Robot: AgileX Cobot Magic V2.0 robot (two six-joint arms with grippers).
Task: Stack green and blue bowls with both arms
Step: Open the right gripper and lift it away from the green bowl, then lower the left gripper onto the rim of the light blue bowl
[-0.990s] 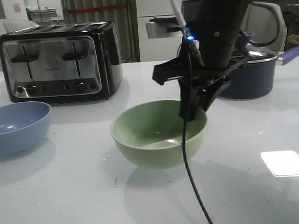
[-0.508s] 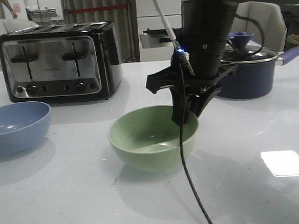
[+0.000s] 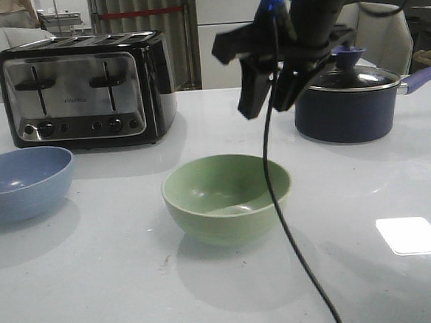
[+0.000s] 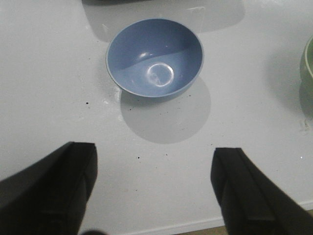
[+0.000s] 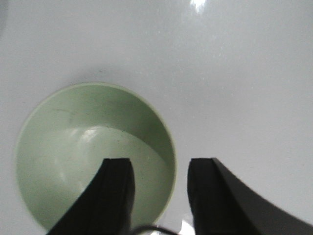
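Note:
The pale green bowl [image 3: 227,198] stands upright on the white table, near the middle. My right gripper [image 3: 265,102] hangs open and empty well above the bowl's far right rim. In the right wrist view the green bowl [image 5: 73,156] lies below, with its rim under the gap of the open right gripper [image 5: 160,164]. The light blue bowl [image 3: 23,182] stands at the left of the table. In the left wrist view my left gripper [image 4: 154,149] is wide open and empty above bare table, short of the blue bowl [image 4: 154,56]. The left arm does not show in the front view.
A black and chrome toaster [image 3: 85,89] stands at the back left. A dark navy lidded saucepan [image 3: 349,108] stands at the back right. A black cable [image 3: 277,201] hangs from the right arm across the green bowl. The table's near edge [image 4: 195,226] lies just behind the left gripper.
My right gripper has let go of the green bowl's rim and risen clear above it. The bowl now rests on the table.

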